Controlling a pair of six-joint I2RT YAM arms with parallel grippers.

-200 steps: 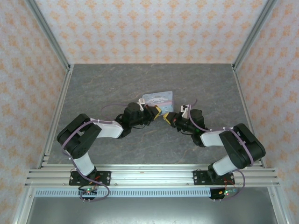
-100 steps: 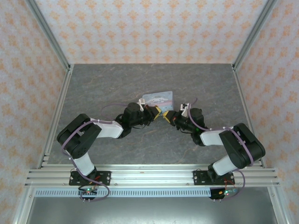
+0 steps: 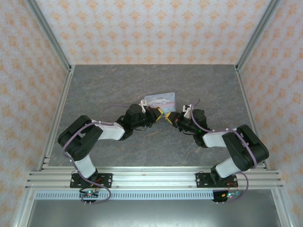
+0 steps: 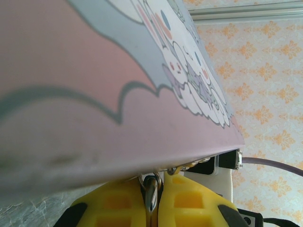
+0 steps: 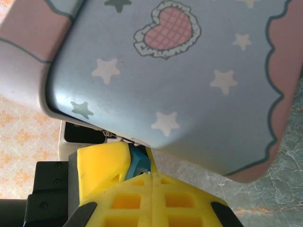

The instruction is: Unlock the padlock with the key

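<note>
Claws: two, both closed; left claw [image 4: 152, 183] pinches one blue padlock, right claw [image 5: 151, 178] pinches thin metal piece. Tin [image 3: 160, 100]: one. Grey marbled counter [image 3: 118, 85], orange-patterned walls [image 3: 151, 28].

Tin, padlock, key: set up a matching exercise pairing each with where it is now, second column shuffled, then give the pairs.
1. tin
2. padlock
3. key

A. pinched between the left gripper's yellow fingers
B. lying on the table, just beyond both grippers
C. pinched between the right gripper's yellow fingers

Pairs: 1-B; 2-A; 3-C
</note>
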